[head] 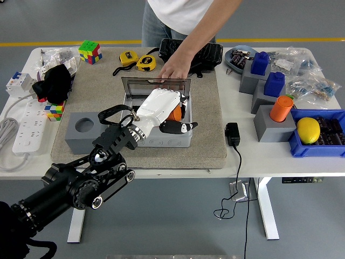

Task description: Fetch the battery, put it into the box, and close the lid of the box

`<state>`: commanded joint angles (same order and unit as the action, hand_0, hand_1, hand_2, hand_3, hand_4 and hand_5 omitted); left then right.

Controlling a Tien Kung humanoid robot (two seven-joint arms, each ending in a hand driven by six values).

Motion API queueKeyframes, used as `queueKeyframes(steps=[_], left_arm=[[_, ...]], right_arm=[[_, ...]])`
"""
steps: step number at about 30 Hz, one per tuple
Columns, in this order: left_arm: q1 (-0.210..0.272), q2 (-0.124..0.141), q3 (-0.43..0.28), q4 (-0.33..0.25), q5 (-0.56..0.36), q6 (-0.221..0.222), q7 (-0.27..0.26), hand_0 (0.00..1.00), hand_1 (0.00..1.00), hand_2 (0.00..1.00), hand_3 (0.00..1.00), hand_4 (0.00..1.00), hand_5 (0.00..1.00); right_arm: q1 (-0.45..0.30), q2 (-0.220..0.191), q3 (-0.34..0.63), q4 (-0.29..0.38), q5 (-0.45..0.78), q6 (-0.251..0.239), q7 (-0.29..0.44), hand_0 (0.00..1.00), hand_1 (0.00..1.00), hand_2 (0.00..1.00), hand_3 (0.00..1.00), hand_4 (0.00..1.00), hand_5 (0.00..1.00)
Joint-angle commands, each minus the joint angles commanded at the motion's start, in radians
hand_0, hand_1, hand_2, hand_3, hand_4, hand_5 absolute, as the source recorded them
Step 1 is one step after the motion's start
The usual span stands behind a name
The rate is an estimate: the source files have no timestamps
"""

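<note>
My left hand (173,114), white with black fingertips, reaches from the lower left into the open grey box (161,139) on the brown mat. The orange battery (173,113) sits between its curled fingers and its thumb, down inside the box, and is mostly hidden by the hand. The box's clear lid (141,84) stands upright at the far side. A person's hand (173,70) rests on the lid's top edge and holds it open. My right arm does not show.
A grey block with a round hole (84,128) stands left of the box. A black adapter (232,134) and its cable lie to the right. Grey stands with blue and orange cylinders, a blue bin with a lemon (308,130), tape measures and a power strip (29,127) surround the mat.
</note>
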<state>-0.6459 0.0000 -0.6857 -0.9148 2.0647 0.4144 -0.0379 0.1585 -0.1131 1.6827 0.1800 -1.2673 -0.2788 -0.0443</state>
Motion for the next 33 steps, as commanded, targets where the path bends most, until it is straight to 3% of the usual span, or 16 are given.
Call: queueKeyframes(steps=[4,5,10,11,16,17,22,23,24,33], left_arm=[[0.001,0.000,-0.001,0.000,0.005,0.003,0.005,0.484,0.587,0.386,0.325,0.917,0.604],[0.001,0.000,-0.002,0.000,0.005,0.004,0.005,0.671,0.715,0.488,0.363,0.939,0.669],[0.002,0.000,-0.013,-0.007,0.041,0.021,0.024,0.671,0.715,0.488,0.363,0.939,0.669],[0.001,0.000,-0.017,-0.010,0.056,0.031,0.032,0.958,0.944,0.741,0.575,0.993,0.767],[0.002,0.000,-0.033,-0.020,0.121,0.078,0.060,0.958,0.944,0.741,0.575,0.993,0.767],[0.003,0.000,-0.037,-0.024,0.135,0.088,0.062,0.998,0.998,0.998,0.922,0.998,0.888],[0.007,0.000,-0.055,-0.059,0.171,0.136,0.061,0.998,0.998,0.998,0.922,0.998,0.888],[0.007,0.000,-0.059,-0.066,0.179,0.143,0.062,0.998,0.998,0.998,0.998,0.998,0.980],[0.007,0.000,-0.061,-0.070,0.185,0.148,0.063,0.998,0.998,0.998,0.998,0.998,0.980],[0.010,0.000,-0.065,-0.075,0.189,0.152,0.059,0.998,0.998,0.998,0.998,0.998,0.994]], right_arm=[[0.000,0.000,0.000,0.000,0.001,0.000,0.000,0.997,0.917,0.846,0.899,0.998,0.998],[0.000,0.000,-0.001,0.000,0.002,0.000,0.001,0.996,0.917,0.845,0.899,0.998,0.998],[0.000,0.000,-0.004,0.000,0.005,0.003,0.000,0.996,0.917,0.845,0.899,0.998,0.998],[0.000,0.000,-0.004,0.000,0.005,0.003,0.000,0.995,0.917,0.844,0.899,0.998,0.998],[-0.001,0.000,-0.007,0.000,0.008,0.006,-0.001,0.995,0.917,0.844,0.899,0.998,0.998],[-0.001,0.000,-0.006,0.000,0.008,0.006,-0.001,0.995,0.916,0.841,0.899,0.998,0.998],[-0.001,0.001,-0.006,0.000,0.007,0.006,0.000,0.995,0.916,0.841,0.899,0.998,0.998],[-0.001,0.001,-0.007,0.000,0.009,0.006,0.000,0.998,0.916,0.840,0.897,0.998,0.998],[-0.001,0.001,-0.009,0.000,0.010,0.006,0.000,0.998,0.916,0.840,0.897,0.998,0.998],[-0.004,-0.002,-0.007,0.000,0.007,0.004,-0.002,0.994,0.914,0.839,0.897,0.998,0.998]])
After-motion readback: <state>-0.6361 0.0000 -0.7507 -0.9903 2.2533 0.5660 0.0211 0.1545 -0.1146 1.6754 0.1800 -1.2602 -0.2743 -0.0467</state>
